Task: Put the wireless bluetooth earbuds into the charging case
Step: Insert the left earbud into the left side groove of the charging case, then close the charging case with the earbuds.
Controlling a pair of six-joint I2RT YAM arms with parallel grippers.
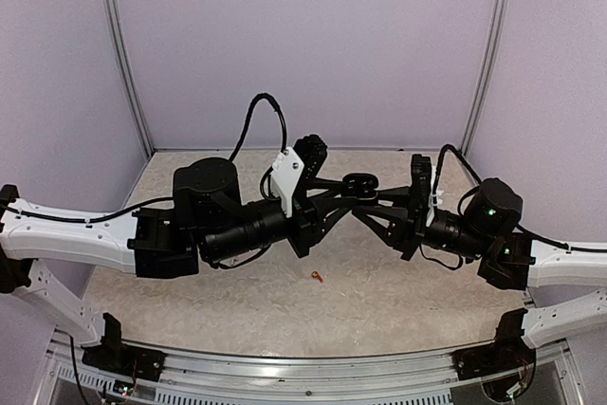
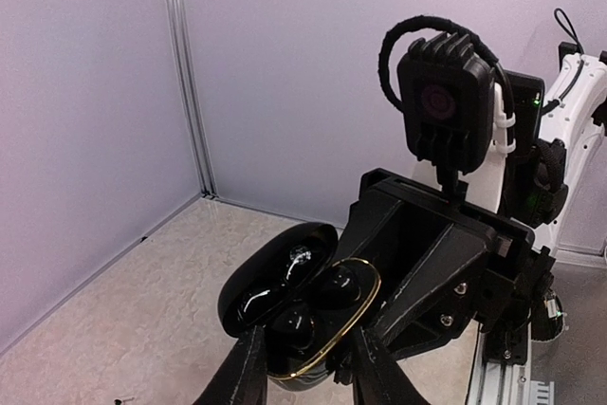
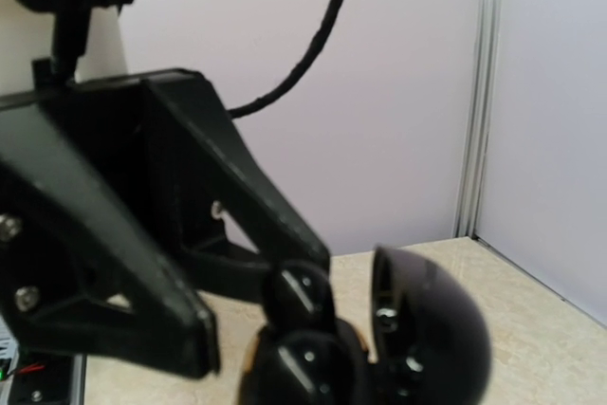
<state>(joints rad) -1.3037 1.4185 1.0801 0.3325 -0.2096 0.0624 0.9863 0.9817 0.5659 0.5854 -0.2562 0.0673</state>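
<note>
My left gripper (image 2: 311,372) is opening around a glossy black charging case (image 2: 327,353) with a gold rim held above the table, lid (image 2: 275,267) open. Two black earbuds (image 2: 296,322) sit in its wells. In the top view the case (image 1: 358,181) hangs at mid-table where both grippers meet. My right gripper (image 1: 362,209) is closed on the case and holds it. The right wrist view shows the case (image 3: 313,372) blurred and very near. A tiny orange thing (image 1: 317,277) lies on the table below.
Lilac walls with metal corner posts (image 1: 123,54) close in the beige table (image 1: 190,310). The right arm's wrist camera (image 2: 446,101) looms just behind the case in the left wrist view.
</note>
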